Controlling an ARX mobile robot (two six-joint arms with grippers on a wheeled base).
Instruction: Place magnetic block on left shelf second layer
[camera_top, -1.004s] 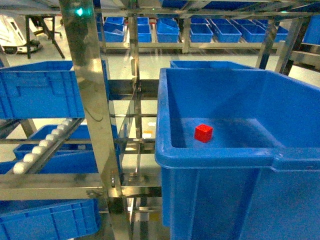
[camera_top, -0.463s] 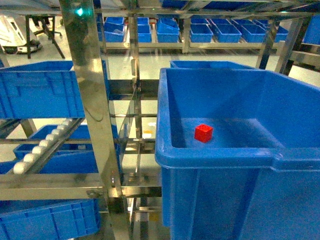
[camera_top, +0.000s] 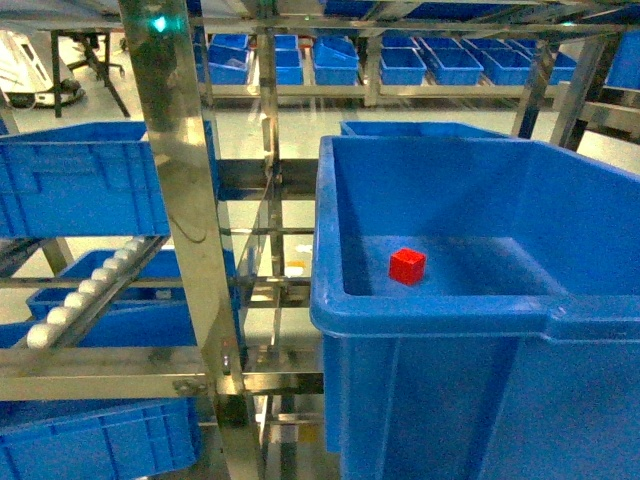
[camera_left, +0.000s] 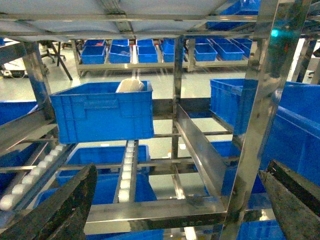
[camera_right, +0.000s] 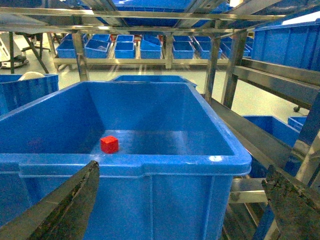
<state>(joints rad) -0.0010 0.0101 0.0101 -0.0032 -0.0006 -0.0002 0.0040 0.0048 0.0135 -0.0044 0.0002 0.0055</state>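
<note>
While the head view shows no change over the last second, the red magnetic block lies on the floor of the big blue bin on the right, not on the left shelf. Both the left gripper and the right gripper stand wide, holding nothing, so no carry appears underway.

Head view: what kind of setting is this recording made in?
Likely a warehouse or logistics test hall: steel racking with roller tracks, rows of blue plastic bins on shelves behind, and a large blue tote holding one red block.
</note>
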